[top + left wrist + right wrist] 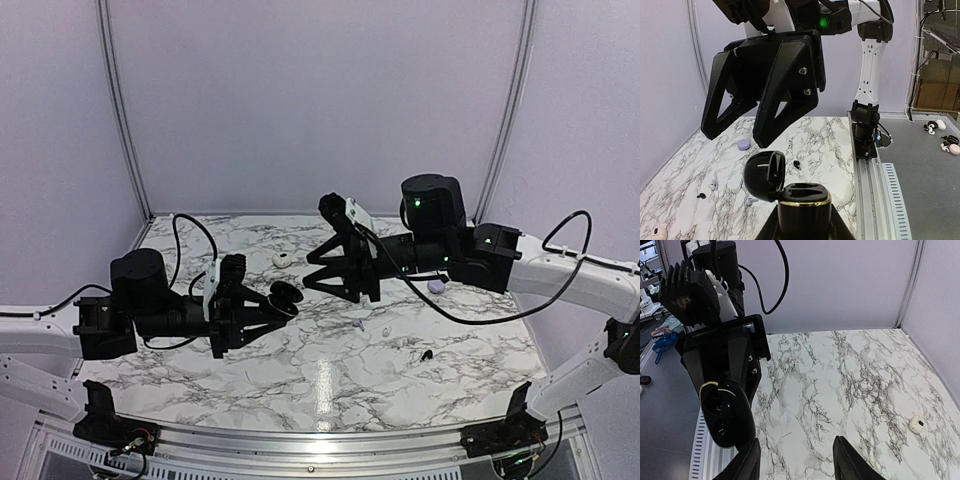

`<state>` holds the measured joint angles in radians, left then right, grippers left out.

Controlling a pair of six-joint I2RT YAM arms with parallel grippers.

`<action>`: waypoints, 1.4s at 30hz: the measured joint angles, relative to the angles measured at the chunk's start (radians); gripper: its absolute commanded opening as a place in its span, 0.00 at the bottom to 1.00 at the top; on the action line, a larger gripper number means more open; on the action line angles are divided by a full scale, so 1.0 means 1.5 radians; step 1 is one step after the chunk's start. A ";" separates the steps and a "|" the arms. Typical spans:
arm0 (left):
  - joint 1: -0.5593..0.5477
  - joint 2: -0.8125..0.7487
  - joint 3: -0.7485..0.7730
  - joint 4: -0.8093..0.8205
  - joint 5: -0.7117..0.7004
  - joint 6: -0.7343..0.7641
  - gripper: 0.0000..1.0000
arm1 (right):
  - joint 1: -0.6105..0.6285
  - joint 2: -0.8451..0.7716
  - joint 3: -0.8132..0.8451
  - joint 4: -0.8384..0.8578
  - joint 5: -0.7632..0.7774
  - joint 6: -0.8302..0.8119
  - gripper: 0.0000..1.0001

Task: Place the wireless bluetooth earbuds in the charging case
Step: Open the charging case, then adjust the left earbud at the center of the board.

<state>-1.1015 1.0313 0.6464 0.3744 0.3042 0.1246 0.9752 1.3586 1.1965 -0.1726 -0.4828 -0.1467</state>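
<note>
My left gripper (pixel 278 306) is shut on the body of a black charging case (pixel 804 209) with a gold rim. The case stands upright, its lid (pixel 765 175) hinged open to the left and both wells showing dark. My right gripper (pixel 308 272) hovers just above and beyond the case, open, with nothing between its fingers (pixel 747 462). The earbuds lie loose on the marble: a black one (pixel 797 164), a pale one (pixel 714 185), a lilac one (pixel 751 201) and a small black one (pixel 701 195). From above, three buds show (pixel 358 325), (pixel 385 331), (pixel 427 354).
A lilac case (pixel 436 286) lies under the right arm and a white case (pixel 282 260) at the back of the table (pixel 320 400). More buds and cases (pixel 945 142) sit on the grey bench beyond the rail. A cable (pixel 470 318) hangs from the right arm.
</note>
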 measured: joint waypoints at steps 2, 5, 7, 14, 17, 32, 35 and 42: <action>0.000 -0.008 -0.006 0.006 -0.002 0.003 0.00 | -0.002 -0.001 0.000 0.001 0.001 0.001 0.57; 0.000 -0.014 -0.011 0.014 -0.012 0.008 0.00 | -0.009 -0.011 -0.006 0.009 0.001 0.010 0.67; 0.000 -0.015 -0.015 0.020 -0.021 0.010 0.00 | -0.024 -0.035 -0.026 0.021 0.000 0.021 0.70; 0.000 -0.017 -0.030 0.028 -0.049 0.011 0.00 | -0.138 -0.105 -0.078 0.013 -0.007 0.081 0.72; 0.000 -0.017 -0.031 0.029 -0.056 0.011 0.00 | -0.192 -0.102 -0.091 -0.037 -0.003 0.118 0.68; 0.000 -0.015 -0.033 0.032 -0.065 0.009 0.00 | -0.272 -0.122 -0.267 -0.352 0.175 0.382 0.50; 0.000 -0.015 -0.034 0.032 -0.065 0.008 0.00 | -0.273 -0.118 -0.275 -0.387 0.211 0.440 0.49; 0.000 -0.015 -0.037 0.032 -0.065 0.006 0.00 | -0.273 -0.082 -0.277 -0.414 0.264 0.514 0.48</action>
<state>-1.1015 1.0088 0.5907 0.4221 0.2070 0.1337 0.5652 1.2358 0.7807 -0.7937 -0.0864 0.6247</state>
